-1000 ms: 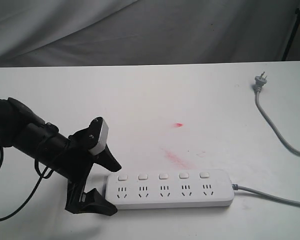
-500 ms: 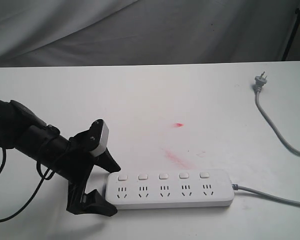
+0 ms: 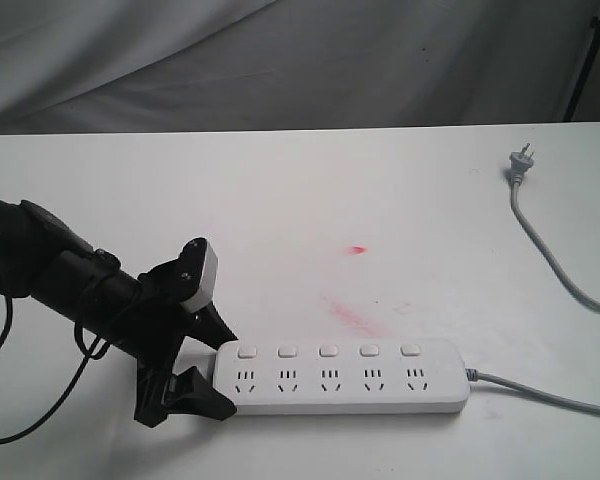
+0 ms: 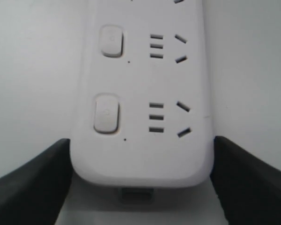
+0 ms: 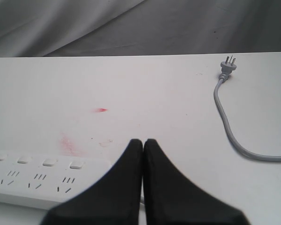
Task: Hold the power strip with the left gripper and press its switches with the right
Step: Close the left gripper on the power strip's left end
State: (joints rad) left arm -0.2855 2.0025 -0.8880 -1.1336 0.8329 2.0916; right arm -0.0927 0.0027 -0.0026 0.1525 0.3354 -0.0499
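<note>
Left hand (image 3: 226,377) clamps the power strip (image 3: 340,378)
Its fingers (image 4: 33,187) hug both sides of the strip's rounded end on the surface (image 3: 280,220); the right hand (image 5: 143,140) is closed, empty.

White table (image 3: 280,200) (faint red smears (image 3: 350,318)) before a draped grey cloth (image 3: 380,60).

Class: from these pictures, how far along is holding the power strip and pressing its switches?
Done: the left gripper is at the power strip, jaws either side of one end. In hand: the grip; whether it is firm, I cannot tell. Left: all pressing; the right gripper, jaws shut, hangs clear of the switches.
</note>
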